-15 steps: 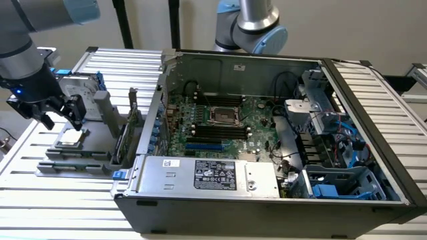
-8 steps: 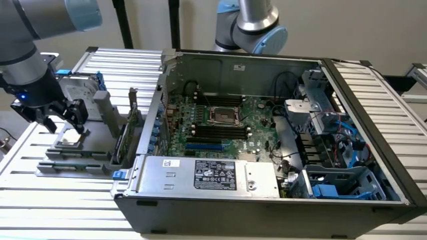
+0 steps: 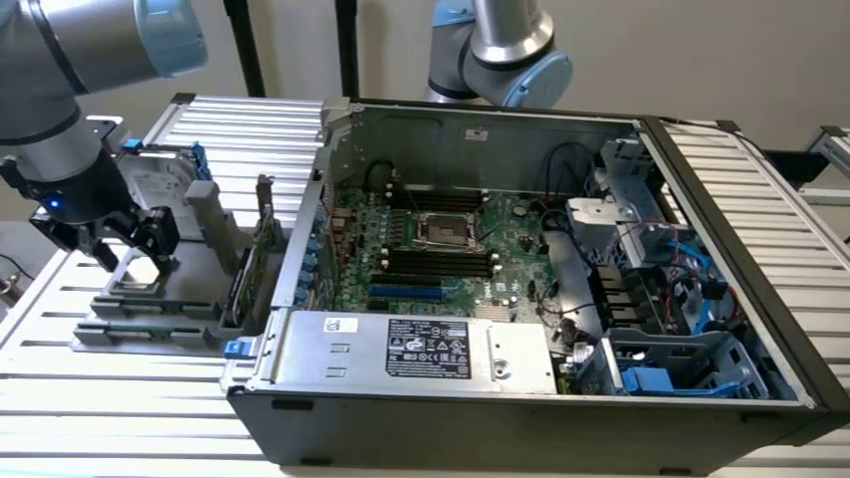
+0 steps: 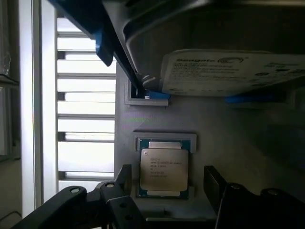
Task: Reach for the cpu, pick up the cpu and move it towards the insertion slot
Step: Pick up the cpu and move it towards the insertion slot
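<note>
The cpu lies flat with its silver-white face up, in a square recess of the grey holder tray. My gripper is open just above it. One black finger stands on each side of the chip, both apart from it. In the exterior view the gripper hangs low over the holder at the exterior view's left, outside the computer case. The cpu shows there as a small patch below the fingers. The insertion slot, a silver-framed square socket, sits on the motherboard inside the open case.
An upright silver hard drive with blue rails stands in the holder just behind the gripper, and looms close over the chip in the wrist view. The case wall and an upright card lie between holder and socket. A second arm rises behind the case.
</note>
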### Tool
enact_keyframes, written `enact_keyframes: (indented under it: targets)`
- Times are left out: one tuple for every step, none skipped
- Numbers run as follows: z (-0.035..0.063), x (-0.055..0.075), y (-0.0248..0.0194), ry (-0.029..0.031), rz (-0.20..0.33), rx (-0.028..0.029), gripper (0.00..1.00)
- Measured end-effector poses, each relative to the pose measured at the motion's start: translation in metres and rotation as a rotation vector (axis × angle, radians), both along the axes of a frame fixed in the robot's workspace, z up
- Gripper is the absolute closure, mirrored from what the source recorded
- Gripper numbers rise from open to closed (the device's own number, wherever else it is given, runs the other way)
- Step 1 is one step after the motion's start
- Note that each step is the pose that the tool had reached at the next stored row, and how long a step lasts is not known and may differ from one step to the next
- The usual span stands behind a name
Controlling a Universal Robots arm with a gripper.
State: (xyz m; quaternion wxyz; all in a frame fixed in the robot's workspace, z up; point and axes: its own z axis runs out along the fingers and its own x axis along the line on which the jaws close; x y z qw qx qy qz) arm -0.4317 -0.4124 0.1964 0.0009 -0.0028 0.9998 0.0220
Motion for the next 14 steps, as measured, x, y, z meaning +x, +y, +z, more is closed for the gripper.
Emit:
enact_keyframes:
  targets:
    - [-0.0003, 0.0000, -0.0001, 0.0001, 0.000, 0.0013, 0.29]
    - [-0.0003, 0.0000, -0.0002, 0.0002, 0.000, 0.0013, 0.29]
    - [-0.0003, 0.0000, -0.0002, 0.0001, 0.000, 0.0014, 0.29]
    - [-0.0004, 0.0000, -0.0003, 0.0001, 0.000, 0.0017, 0.29]
    - [-0.0006, 0.0000, -0.0005, -0.0001, 0.000, 0.0023, 0.29]
    - [-0.0011, 0.0000, -0.0006, -0.0002, 0.000, 0.0031, 0.29]
    - [-0.0016, 0.0000, -0.0007, -0.0001, 0.000, 0.0036, 0.29]
    - [-0.0022, 0.0000, -0.0007, 0.0000, 0.000, 0.0042, 0.29]
    - [-0.0028, 0.0000, -0.0008, 0.0001, 0.000, 0.0049, 0.29]
    - [-0.0034, 0.0000, -0.0010, 0.0001, 0.000, 0.0058, 0.29]
    - [-0.0040, 0.0000, -0.0011, 0.0001, 0.000, 0.0065, 0.29]
    - [-0.0046, 0.0000, -0.0011, 0.0000, 0.000, 0.0071, 0.29]
    - [-0.0053, 0.0000, -0.0011, -0.0001, 0.000, 0.0076, 0.29]
    - [-0.0058, 0.0000, -0.0011, -0.0001, 0.000, 0.0078, 0.29]
